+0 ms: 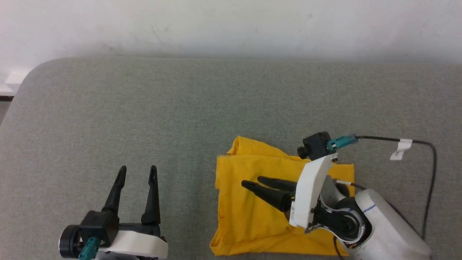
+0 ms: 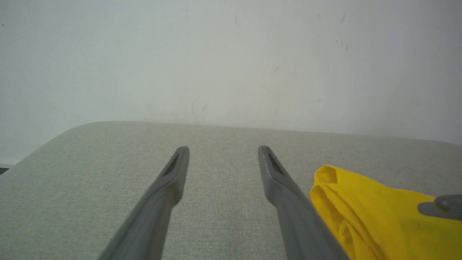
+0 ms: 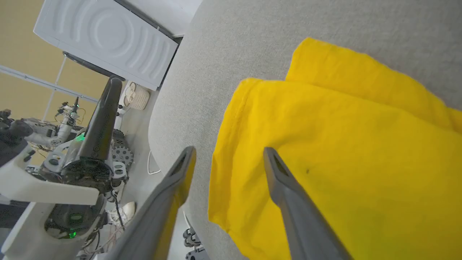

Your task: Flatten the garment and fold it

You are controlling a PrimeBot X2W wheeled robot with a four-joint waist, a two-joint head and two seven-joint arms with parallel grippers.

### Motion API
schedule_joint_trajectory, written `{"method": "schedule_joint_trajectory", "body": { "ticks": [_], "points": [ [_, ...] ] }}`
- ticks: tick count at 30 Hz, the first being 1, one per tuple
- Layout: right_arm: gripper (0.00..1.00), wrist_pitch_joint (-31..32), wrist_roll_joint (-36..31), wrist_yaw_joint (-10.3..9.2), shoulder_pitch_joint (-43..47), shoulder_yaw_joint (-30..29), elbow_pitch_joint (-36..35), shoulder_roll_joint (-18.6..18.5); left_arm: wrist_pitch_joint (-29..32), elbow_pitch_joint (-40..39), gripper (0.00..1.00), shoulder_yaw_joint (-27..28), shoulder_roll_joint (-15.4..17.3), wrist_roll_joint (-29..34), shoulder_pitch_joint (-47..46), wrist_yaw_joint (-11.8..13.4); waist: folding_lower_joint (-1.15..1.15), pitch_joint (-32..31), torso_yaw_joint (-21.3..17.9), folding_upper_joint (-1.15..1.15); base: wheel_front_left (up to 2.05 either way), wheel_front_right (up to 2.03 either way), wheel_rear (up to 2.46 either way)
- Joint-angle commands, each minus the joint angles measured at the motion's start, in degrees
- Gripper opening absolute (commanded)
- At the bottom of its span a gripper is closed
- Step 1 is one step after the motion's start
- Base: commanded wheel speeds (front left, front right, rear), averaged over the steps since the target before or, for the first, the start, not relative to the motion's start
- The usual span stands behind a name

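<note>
The garment [image 1: 252, 220] lies folded into a compact plain yellow rectangle at the near right of the grey table [image 1: 144, 108], with a small fold sticking out at its far left corner. My right gripper [image 1: 250, 181] hovers over its middle, pointing left, jaws open and holding nothing. The right wrist view has the right gripper [image 3: 229, 151] straddling the left edge of the garment [image 3: 343, 144]. My left gripper [image 1: 138, 168] stands open over bare table left of the cloth. In the left wrist view the left gripper [image 2: 223, 150] has the garment [image 2: 379, 216] to its right.
A pale wall [image 1: 231, 25] runs behind the table's far edge. A black cable [image 1: 415, 142] with a white tag loops off my right wrist. Beyond the table's left end stand a white appliance [image 3: 108, 39] and cluttered floor gear [image 3: 54, 155].
</note>
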Motion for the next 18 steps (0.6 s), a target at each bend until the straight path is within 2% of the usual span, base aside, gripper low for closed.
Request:
{"method": "schedule_joint_trajectory", "body": {
  "ticks": [1,5,7,9,13,18],
  "points": [
    [1.0,-2.7,-3.1,-0.03,-1.8,2.8,-2.3,-3.1,-0.3,0.2,1.0,0.3,-0.3,-0.1,-0.7,0.2,-0.01,-0.4,-0.8,0.0,0.0,0.0,0.0],
    [1.0,-10.8,-13.4,-0.03,-4.2,9.8,-6.4,-10.9,-0.3,0.5,1.0,0.9,-0.3,-0.2,-0.5,0.2,-0.01,-1.3,-2.2,0.0,0.0,0.0,0.0],
    [1.0,-15.4,-18.8,-0.03,-4.2,10.2,-7.1,-13.6,-0.3,0.5,1.0,1.3,-0.3,-0.3,-0.3,0.3,-0.01,-1.7,-2.9,0.0,0.0,0.0,0.0],
    [1.0,-17.7,-21.2,-0.03,-3.8,9.5,-7.3,-14.5,-0.3,0.6,1.0,1.5,-0.4,-0.3,-0.3,0.4,-0.01,-1.9,-3.3,0.0,0.0,0.0,0.0],
    [1.0,-24.4,-29.6,-0.03,0.1,4.4,-8.2,-16.3,-0.3,0.3,1.0,2.8,-0.4,-0.5,-0.1,0.6,-0.01,-2.4,-5.2,0.0,0.0,0.0,0.0],
    [1.0,-33.2,-37.3,-0.03,7.3,-8.5,-11.8,-15.0,-0.3,-0.1,1.0,5.0,-0.4,-1.0,0.6,0.7,-0.01,-3.2,-7.4,0.0,0.0,0.0,0.0]
  ]
}}
